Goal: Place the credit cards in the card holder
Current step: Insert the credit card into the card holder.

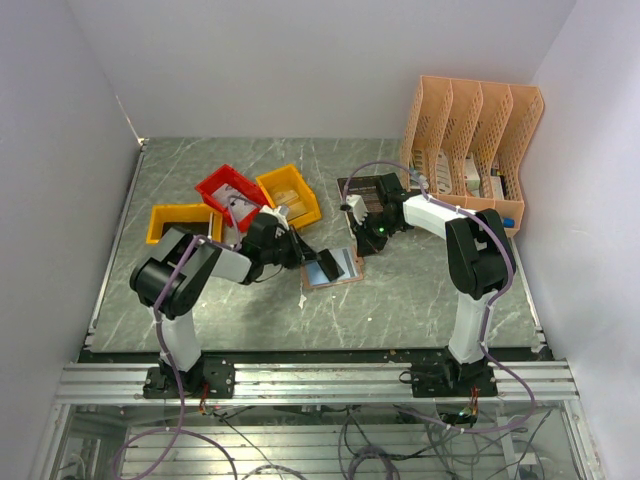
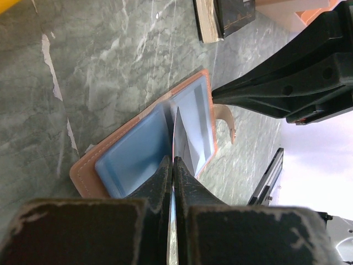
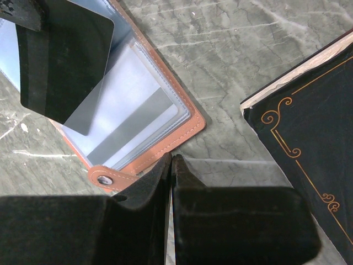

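Card [image 3: 69,58], black, in left gripper [image 2: 172,163]

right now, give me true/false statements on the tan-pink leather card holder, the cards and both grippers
The tan-pink leather card holder lies open on the grey marble table. True.
The left gripper is shut on a thin black card over the holder. True.
The right gripper grips the black gold-trimmed book. False: it is shut on the holder's edge; the book lies apart on the table.
The holder stands upright on its edge. False: it lies flat.
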Robot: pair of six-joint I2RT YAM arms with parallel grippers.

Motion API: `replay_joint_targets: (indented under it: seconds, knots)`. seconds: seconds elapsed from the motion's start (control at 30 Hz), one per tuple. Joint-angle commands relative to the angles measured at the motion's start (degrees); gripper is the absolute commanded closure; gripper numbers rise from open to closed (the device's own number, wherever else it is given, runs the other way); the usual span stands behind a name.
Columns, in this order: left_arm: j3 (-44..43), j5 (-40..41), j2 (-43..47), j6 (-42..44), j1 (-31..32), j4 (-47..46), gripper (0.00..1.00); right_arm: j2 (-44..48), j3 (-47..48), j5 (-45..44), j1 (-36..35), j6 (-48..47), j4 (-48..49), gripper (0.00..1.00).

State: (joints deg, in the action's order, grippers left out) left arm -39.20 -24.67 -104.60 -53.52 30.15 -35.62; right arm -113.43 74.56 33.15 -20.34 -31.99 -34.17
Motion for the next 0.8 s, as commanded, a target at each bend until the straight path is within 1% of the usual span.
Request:
replay_joint_targets:
  seconds: [0.0, 0.23, 0.77]
  knots:
    - [-2.34, -0.35, -1.39, 2.76, 0.77, 4.76, 0.93, -1.36, 1.2, 0.87, -0.4, -0.44, -0.67, 0.97]
    - [-4.58, 0.7, -0.71, 4.67, 0.87, 12.35, 0.92, -1.53, 1.2, 0.95, -0.48, -0.44, -0.69, 0.97]
    - [-10.16, 0.87, -1.27, 8.12, 1.44, 23.25, 0.91, -1.88, 0.66, -0.06, -2.12, 0.66, 0.77, 0.97]
